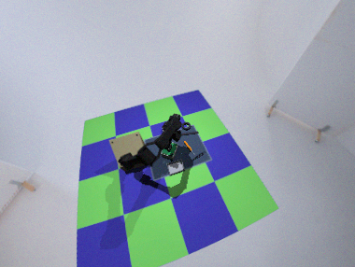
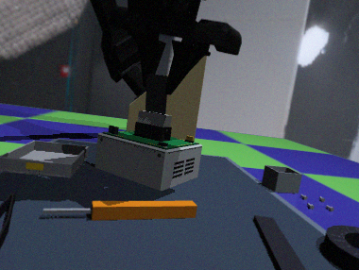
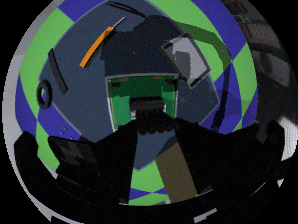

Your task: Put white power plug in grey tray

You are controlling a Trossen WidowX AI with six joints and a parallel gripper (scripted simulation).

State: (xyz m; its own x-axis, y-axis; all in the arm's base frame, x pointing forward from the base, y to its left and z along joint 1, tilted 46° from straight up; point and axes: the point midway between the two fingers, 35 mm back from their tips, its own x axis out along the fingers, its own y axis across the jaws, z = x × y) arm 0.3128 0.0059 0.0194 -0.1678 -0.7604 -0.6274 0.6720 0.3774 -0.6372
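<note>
The plug point(image 2: 155, 117) point(image 3: 140, 113) sits at the socket point(image 2: 152, 131) point(image 3: 147, 103) directly below the wrist, clamped by the jaws point(image 2: 157, 97), its long side running across the exterior view. Rocking probably comes next, then carrying toward the tray point(image 1: 176, 166) point(image 2: 58, 169) point(image 3: 200, 75), whose yellow label point(image 2: 34, 166) shows no readable writing.

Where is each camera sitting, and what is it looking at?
Top: high above, looking down at the checkered floor mat; the whole arm shows.
Exterior: low beside the orange screwdriver, looking across at the white box; only the gripper end shows.
Wrist: on the arm, looking past its black fingers at the green board.
Top and wrist share the tray.
</note>
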